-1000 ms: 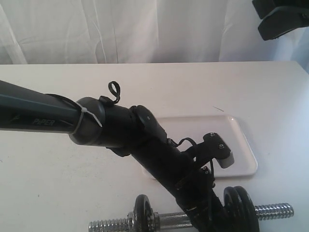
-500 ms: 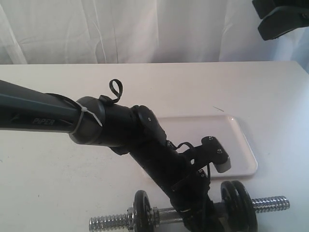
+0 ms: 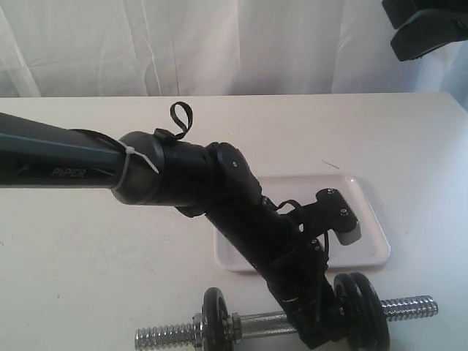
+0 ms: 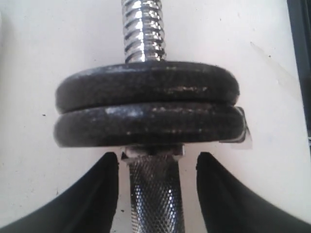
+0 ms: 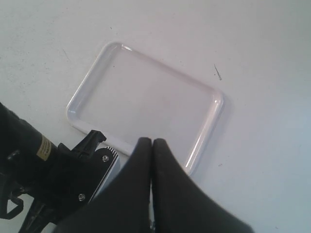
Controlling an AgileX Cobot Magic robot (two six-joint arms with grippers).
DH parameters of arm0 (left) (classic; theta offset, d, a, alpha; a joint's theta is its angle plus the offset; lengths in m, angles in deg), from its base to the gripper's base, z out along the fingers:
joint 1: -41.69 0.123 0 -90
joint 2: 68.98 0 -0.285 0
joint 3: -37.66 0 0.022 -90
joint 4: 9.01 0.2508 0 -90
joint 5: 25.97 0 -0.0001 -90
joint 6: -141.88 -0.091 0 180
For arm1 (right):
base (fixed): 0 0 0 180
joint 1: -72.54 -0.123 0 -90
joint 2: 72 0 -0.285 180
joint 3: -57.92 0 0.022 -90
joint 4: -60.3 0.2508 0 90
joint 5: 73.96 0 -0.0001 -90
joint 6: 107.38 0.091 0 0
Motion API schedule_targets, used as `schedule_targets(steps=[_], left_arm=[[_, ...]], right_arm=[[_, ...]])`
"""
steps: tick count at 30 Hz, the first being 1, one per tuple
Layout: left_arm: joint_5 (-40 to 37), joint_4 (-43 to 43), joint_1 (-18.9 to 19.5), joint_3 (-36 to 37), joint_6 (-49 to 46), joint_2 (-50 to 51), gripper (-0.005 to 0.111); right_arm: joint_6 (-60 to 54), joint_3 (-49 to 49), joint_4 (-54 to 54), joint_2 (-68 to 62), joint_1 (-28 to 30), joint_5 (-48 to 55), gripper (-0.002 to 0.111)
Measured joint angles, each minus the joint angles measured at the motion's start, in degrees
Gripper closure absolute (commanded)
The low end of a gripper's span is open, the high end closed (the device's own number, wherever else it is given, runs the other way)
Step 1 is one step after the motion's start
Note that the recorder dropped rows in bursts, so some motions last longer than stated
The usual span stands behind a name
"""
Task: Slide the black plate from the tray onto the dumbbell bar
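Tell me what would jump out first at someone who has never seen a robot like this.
A big black arm stretches from the left of the exterior view down to the dumbbell bar at the bottom. In the left wrist view, the left gripper straddles the chrome bar, right beside two stacked black discs. Behind the bar lies the white tray.

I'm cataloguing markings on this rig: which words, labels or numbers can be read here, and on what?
"PiPER": pale lettering on the left arm's grey tube, exterior view.
A yellow sticker on the black arm seen in the right wrist view: too small to read.
No marking shows on the black weight discs, the dumbbell bar or the tray.
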Motion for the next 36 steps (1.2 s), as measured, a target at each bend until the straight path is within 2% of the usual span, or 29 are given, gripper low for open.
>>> schedule_targets(steps=[11, 21, 23, 29, 36], left_arm=[[-1.79, 6.03, 0.00, -0.31, 3.87, -0.69, 0.052], [-1.28, 7.89, 0.00, -0.31, 5.03, -7.12, 0.054], [-1.28, 9.76, 0.00, -0.31, 6.65, -7.90, 0.062], [-1.05, 19.06, 0.73, -0.31, 16.57, -9.56, 0.107], [-1.01, 22.22, 3.02, -0.31, 22.86, -12.22, 0.107]], right_arm=[[0.00, 0.00, 0.00, 0.00, 0.00, 0.00, 0.108], [0.00, 0.00, 0.00, 0.00, 0.00, 0.00, 0.108], [0.00, 0.00, 0.00, 0.14, 0.00, 0.00, 0.108], [0.00, 3.86, 0.00, 5.10, 0.00, -0.38, 0.108], [1.00, 20.86, 0.00, 18.08, 0.00, -7.58, 0.108]])
